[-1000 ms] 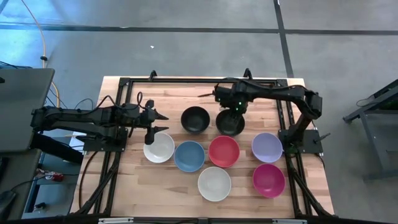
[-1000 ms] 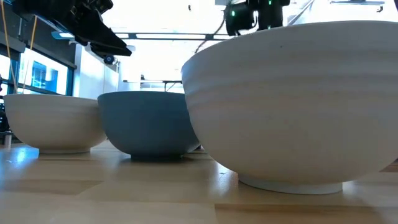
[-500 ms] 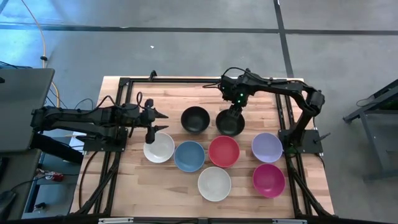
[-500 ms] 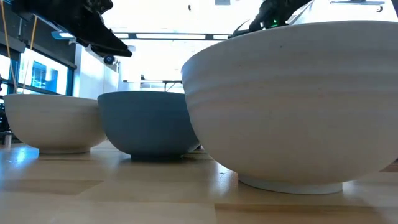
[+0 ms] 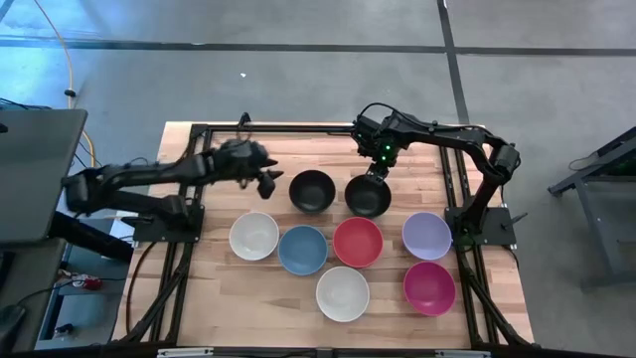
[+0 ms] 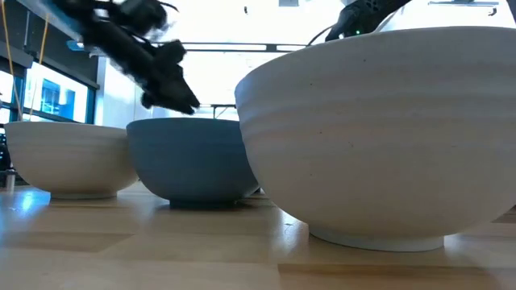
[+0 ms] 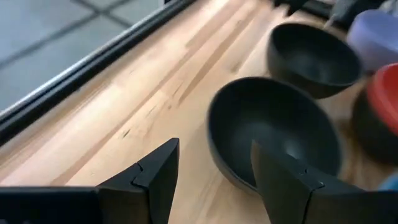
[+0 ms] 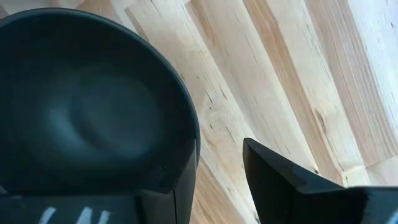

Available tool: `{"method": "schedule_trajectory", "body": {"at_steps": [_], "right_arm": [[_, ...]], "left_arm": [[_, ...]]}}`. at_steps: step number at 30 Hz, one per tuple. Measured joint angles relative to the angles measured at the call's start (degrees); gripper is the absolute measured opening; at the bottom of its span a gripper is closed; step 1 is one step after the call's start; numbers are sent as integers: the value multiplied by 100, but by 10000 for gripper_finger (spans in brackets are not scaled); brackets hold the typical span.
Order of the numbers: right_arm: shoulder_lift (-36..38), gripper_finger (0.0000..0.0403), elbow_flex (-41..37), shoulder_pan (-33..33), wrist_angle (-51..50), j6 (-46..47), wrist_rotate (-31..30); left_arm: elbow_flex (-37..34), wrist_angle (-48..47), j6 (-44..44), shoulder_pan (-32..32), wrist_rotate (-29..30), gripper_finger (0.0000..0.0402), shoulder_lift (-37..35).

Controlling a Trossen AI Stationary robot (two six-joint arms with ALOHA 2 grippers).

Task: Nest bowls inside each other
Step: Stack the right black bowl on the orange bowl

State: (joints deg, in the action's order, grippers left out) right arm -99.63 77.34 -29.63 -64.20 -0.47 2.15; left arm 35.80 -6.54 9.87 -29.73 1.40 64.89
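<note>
High view first: eight bowls show, all sitting upright and mouths up, round with no long axis to speak of. Two black ones stand side by side toward the far edge of the table (image 5: 204, 288), the left black bowl (image 5: 312, 190) and the right black bowl (image 5: 368, 196); nearer lie a row of white bowl (image 5: 253, 236), blue bowl (image 5: 303, 249), red-pink bowl (image 5: 358, 242) and lavender bowl (image 5: 427, 236), then a second white bowl (image 5: 343, 293) and a magenta bowl (image 5: 430, 287). The red-pink bowl sits inside another black bowl, and a stack in the right black bowl cannot be ruled out. The right tool (image 5: 376, 171) hangs at the far rim of the right black bowl; its wrist view shows one finger over the rim and the other outside, a narrow gap, not clamped. The left tool (image 5: 266, 180) sits just beside the left black bowl, fingers about half open and empty. My worry is the smooth rim: a pinch on one wall could let the bowl swing or slip, and the two arms working neighbouring bowls could collide.
</note>
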Motion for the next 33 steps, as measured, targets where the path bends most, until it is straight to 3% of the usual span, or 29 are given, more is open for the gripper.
{"method": "schedule_trajectory", "body": {"at_steps": [7,13,29,33], "right_arm": [[0,126,0,0,-90,-149,4],[0,126,-6,-13,-217,-431,74],[0,126,-894,-162,500,-601,739],[10,103,-892,-175,582,-601,751]], "left_arm": [[1837,-1580,-427,-43,-73,188,1742],[2949,-2755,-930,22,-75,188,2586],[3132,-3322,-1106,-14,-76,188,2605],[3134,-3315,-1115,-38,-76,188,2576]]}}
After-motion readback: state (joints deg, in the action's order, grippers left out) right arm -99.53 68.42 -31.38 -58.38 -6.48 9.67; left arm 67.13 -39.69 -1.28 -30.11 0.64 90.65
